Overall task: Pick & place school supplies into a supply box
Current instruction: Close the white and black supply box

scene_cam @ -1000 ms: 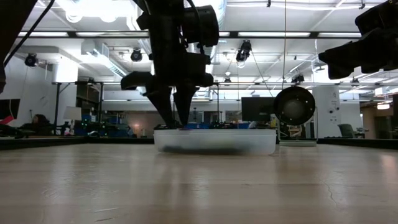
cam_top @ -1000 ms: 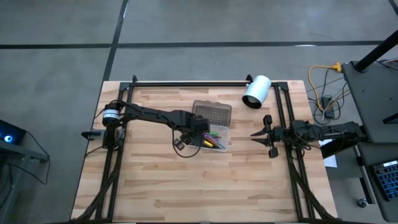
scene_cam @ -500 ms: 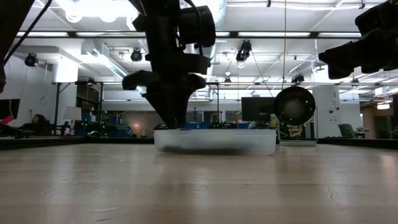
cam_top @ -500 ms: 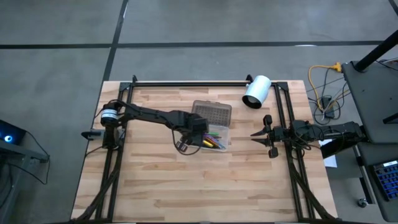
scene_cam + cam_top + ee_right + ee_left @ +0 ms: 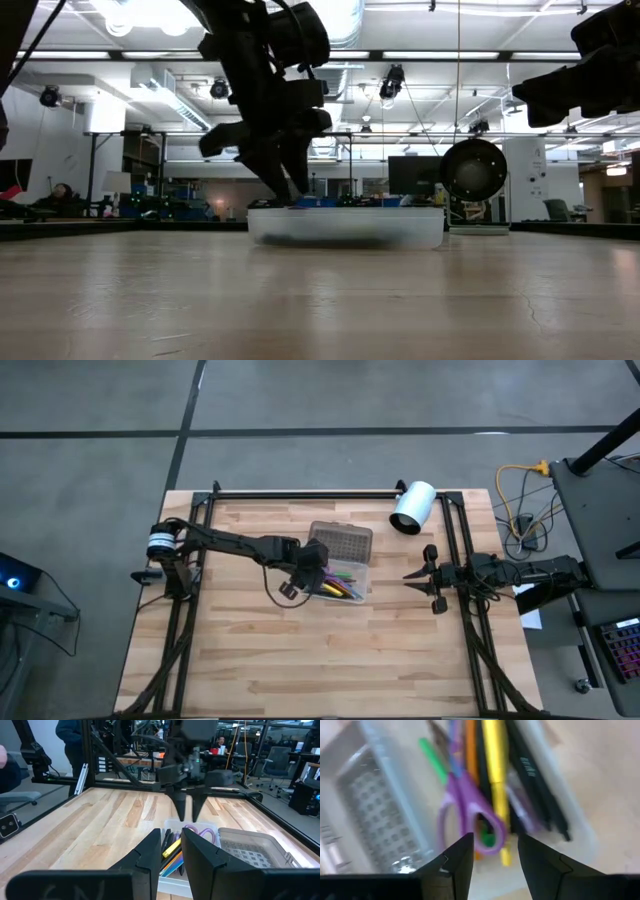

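Light wooden slat table (image 5: 250, 650) filling centre of high view, clear supply box (image 5: 340, 567) resting just above centre with dotted lid alongside, white cylinder (image 5: 412, 507) lying on its side upper right

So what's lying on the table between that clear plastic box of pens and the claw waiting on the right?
Nothing: the high view shows bare wooden table between the clear plastic supply box and the right gripper.
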Robot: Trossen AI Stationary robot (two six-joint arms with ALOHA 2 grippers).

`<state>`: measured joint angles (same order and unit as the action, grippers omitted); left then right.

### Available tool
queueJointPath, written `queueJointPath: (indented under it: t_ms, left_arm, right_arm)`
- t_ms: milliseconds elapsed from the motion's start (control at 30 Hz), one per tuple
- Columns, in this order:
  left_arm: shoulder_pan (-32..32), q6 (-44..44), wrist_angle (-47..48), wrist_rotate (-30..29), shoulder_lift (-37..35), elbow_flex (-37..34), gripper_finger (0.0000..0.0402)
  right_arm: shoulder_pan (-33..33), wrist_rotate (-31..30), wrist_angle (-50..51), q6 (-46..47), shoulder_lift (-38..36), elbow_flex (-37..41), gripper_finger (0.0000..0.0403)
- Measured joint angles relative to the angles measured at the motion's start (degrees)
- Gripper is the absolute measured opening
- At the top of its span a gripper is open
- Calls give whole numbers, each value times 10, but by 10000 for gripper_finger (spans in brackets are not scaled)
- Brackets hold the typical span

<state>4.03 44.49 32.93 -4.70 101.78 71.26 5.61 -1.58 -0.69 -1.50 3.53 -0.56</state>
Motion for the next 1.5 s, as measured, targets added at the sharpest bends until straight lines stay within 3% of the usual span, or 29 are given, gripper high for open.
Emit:
queueJointPath:
  t_ms: [333, 667, 933, 1500]
  left_arm:
    - [83, -16, -13, -2, 0, 40, 139]
    - [189, 69, -9, 33, 0, 56, 139]
    - [222, 105, -24, 47, 9, 59, 139]
    - [253, 106, 117, 95, 188, 291, 139]
  right_arm:
    - [0, 0, 0, 0, 0, 0, 68]
    - [0, 0, 0, 0, 0, 0, 68]
    - [0, 0, 0, 0, 0, 0, 68]
    - [0, 0, 0, 0, 1, 0, 68]
